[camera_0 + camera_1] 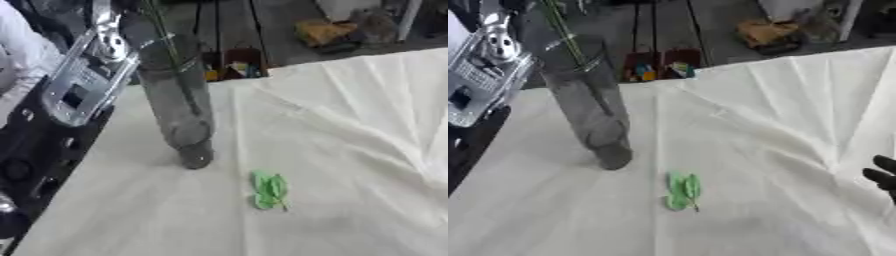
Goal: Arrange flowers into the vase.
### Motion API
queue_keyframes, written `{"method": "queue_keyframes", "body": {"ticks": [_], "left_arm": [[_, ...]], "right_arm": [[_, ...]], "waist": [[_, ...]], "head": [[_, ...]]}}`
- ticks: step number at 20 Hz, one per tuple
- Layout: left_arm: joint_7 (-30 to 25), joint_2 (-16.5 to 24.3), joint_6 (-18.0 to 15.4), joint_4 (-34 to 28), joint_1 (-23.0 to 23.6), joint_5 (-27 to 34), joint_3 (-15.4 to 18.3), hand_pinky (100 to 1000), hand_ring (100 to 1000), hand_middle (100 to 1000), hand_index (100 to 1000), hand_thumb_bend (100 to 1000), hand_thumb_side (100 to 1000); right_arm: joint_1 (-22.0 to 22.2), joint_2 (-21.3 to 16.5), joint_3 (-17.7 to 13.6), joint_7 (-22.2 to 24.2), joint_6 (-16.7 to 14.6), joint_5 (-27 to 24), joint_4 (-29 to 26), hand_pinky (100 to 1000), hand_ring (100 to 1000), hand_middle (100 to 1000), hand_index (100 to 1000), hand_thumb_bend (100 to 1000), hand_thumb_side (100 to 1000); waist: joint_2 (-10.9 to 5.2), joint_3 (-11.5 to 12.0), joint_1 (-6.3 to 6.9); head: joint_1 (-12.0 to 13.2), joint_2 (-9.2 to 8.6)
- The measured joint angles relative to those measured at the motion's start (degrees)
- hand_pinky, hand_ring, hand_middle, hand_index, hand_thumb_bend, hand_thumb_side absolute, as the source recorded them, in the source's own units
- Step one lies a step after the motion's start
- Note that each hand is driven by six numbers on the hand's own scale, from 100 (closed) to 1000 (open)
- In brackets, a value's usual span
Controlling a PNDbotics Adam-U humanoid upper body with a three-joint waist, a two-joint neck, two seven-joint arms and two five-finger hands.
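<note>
Only right eye view shows right hand (883, 176).

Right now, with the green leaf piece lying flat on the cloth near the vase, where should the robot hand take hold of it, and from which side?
Probably from above. The green leaf piece lies flat on the white cloth, clear of the vase, so only a top-down pinch across its narrow middle suits. The right robot hand, at the right edge, is nearer.
</note>
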Motion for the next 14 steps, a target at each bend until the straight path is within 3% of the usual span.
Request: {"method": "queue_keyframes", "body": {"ticks": [8, 14], "left_arm": [[-3.03, 1.84, 0.18, -0.29, 0.87, -5.21, -0.51, 236, 454, 457, 360, 100, 895], [-4.62, 2.18, 0.7, -0.31, 1.49, -6.09, -0.55, 246, 468, 485, 482, 100, 906]], "right_arm": [[0.08, 0.0, -0.01, -0.01, 0.12, 0.0, 0.0, 777, 821, 558, 681, 100, 1000], [0.08, 0.0, -0.01, 0.0, 0.26, 0.0, 0.0, 777, 821, 558, 682, 100, 1000]], "waist": [[-0.02, 0.28, 0.0], [-0.02, 0.32, -0.01]], "head": [[-0.28, 0.0], [-0.46, -0.02]]}}
